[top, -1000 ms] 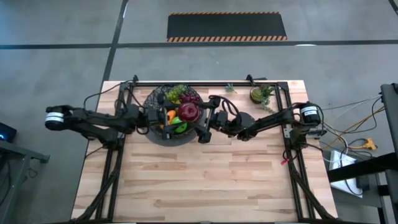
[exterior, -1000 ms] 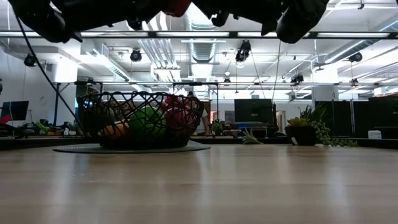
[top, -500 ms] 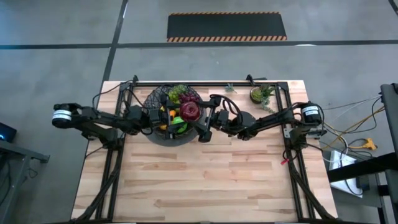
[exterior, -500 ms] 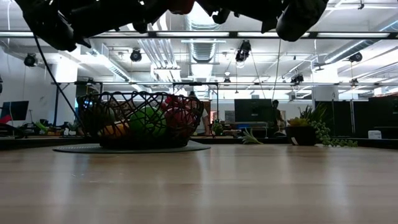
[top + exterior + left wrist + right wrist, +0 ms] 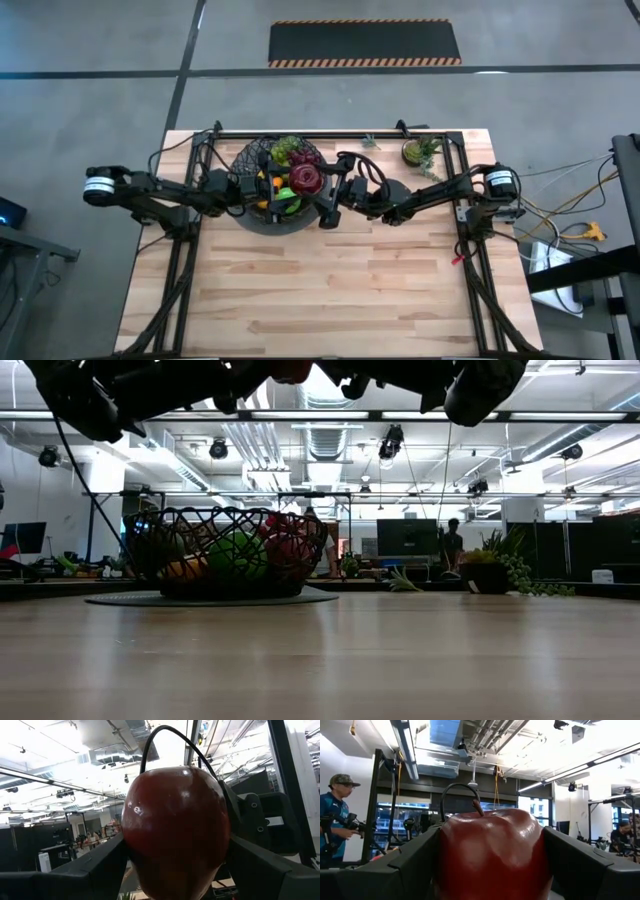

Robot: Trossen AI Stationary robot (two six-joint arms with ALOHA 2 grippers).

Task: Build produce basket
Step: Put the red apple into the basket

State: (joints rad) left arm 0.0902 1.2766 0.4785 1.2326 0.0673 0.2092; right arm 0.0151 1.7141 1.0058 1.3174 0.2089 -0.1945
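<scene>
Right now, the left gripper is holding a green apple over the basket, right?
Not quite. The apple is dark red, not green, as the left wrist view shows. The rest is right: the left gripper holds it over the basket.

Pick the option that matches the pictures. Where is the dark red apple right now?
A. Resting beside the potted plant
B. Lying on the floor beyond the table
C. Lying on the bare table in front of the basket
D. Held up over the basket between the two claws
D: the red apple sits over the wire basket, framed by the left claw and the right claw in their wrist views.
</scene>
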